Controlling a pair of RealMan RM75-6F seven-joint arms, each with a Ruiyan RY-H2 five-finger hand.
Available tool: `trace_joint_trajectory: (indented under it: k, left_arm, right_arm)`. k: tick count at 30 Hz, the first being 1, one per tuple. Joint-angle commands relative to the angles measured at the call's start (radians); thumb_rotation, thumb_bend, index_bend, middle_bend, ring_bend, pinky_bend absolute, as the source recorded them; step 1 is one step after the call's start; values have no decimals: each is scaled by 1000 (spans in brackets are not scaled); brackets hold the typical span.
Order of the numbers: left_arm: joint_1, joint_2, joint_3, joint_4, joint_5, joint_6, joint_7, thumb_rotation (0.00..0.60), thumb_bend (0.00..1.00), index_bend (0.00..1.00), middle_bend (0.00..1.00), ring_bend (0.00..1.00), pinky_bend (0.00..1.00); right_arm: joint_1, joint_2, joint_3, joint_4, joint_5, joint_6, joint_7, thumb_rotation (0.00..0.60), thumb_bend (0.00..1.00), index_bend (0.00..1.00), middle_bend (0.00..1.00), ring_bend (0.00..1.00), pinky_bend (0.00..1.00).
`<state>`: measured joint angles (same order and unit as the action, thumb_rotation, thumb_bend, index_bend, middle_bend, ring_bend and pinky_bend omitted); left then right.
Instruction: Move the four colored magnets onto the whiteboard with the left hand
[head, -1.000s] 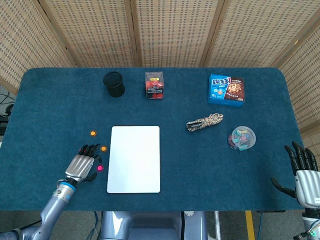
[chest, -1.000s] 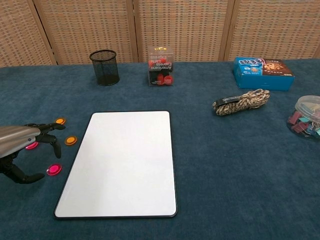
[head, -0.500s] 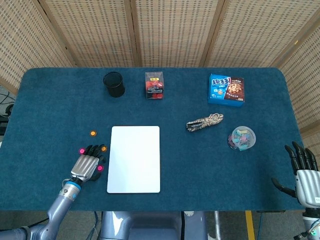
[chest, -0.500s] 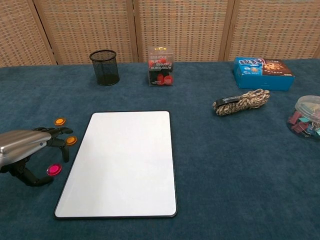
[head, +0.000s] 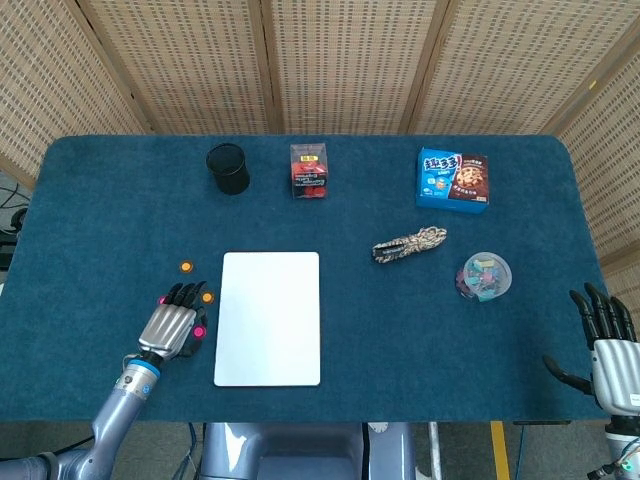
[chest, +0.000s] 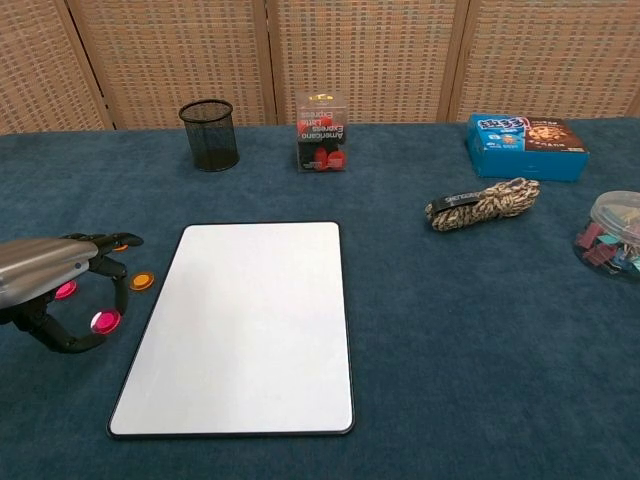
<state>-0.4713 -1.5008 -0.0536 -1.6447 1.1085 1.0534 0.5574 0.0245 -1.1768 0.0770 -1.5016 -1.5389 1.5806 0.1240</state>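
Observation:
The whiteboard (head: 268, 318) (chest: 240, 325) lies flat at the table's front centre. Just left of it, my left hand (head: 172, 328) (chest: 45, 285) hovers low over the magnets. A pink magnet (head: 199, 331) (chest: 105, 321) sits at the tip of its thumb, slightly raised and pinched against a finger. A second pink magnet (head: 162, 299) (chest: 65, 290) lies under the hand. One orange magnet (head: 207, 296) (chest: 141, 281) rests by the board's left edge, another orange magnet (head: 185, 266) (chest: 122, 245) further back. My right hand (head: 605, 345) is at the front right corner, fingers spread, holding nothing.
Along the back stand a black mesh cup (head: 228, 168), a clear box of red clips (head: 309, 171) and a blue snack box (head: 453, 179). A coiled rope (head: 408, 244) and a tub of coloured clips (head: 484, 276) lie right of the board.
My left hand has shifted slightly back and up, and the pink magnet at its thumb has risen with it. The right hand has not moved.

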Motion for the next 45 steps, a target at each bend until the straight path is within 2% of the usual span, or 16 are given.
trace_joint_trajectory:
  k: [1, 4, 6, 8, 11, 16, 19, 22, 32, 45]
  left_arm:
    - [-23, 12, -7, -41, 12, -4, 20, 600, 342, 595, 0, 0, 0]
    - [-45, 10, -2, -64, 21, -19, 48, 600, 321, 588, 0, 0, 0]
    - [-65, 1, 3, -71, 25, -39, 68, 600, 278, 483, 0, 0, 0]
    - [-84, -11, 4, -69, 25, -61, 75, 600, 219, 278, 0, 0, 0]
    - [-101, -26, -2, -55, 12, -70, 81, 600, 205, 205, 0, 0, 0]
    - [-111, -32, -34, -9, -19, -61, 34, 600, 240, 217, 0, 0, 0]
    - [-112, -25, -52, 36, -43, -54, 5, 600, 270, 301, 0, 0, 0]
    - [-117, -16, -68, 76, -77, -65, -21, 600, 296, 343, 0, 0, 0]
    - [-140, -27, -75, 164, -149, -93, -43, 600, 327, 350, 0, 0, 0]
    - [-160, -59, -75, 222, -182, -108, -57, 600, 326, 350, 0, 0, 0]
  right_arm:
    - [0, 1, 0, -1, 1, -1, 0, 600, 243, 0, 0, 0, 0]
    - [0, 1, 0, -1, 2, -2, 0, 600, 240, 0, 0, 0, 0]
    - [0, 1, 0, -2, 2, -3, -1, 600, 240, 0, 0, 0, 0]
    - [0, 1, 1, -2, 3, -3, -3, 600, 242, 0, 0, 0, 0]
    - [0, 1, 1, -3, 4, -3, -6, 600, 243, 0, 0, 0, 0]
    - [1, 1, 1, -4, 6, -5, -6, 600, 242, 0, 0, 0, 0]
    - [1, 2, 1, -5, 7, -8, -4, 600, 243, 0, 0, 0, 0]
    - [2, 3, 1, -6, 8, -10, -3, 600, 242, 0, 0, 0, 0]
    - [2, 5, 2, -10, 12, -14, -5, 600, 240, 0, 0, 0, 0]
    - [2, 5, 2, -11, 14, -14, -5, 600, 240, 0, 0, 0, 0]
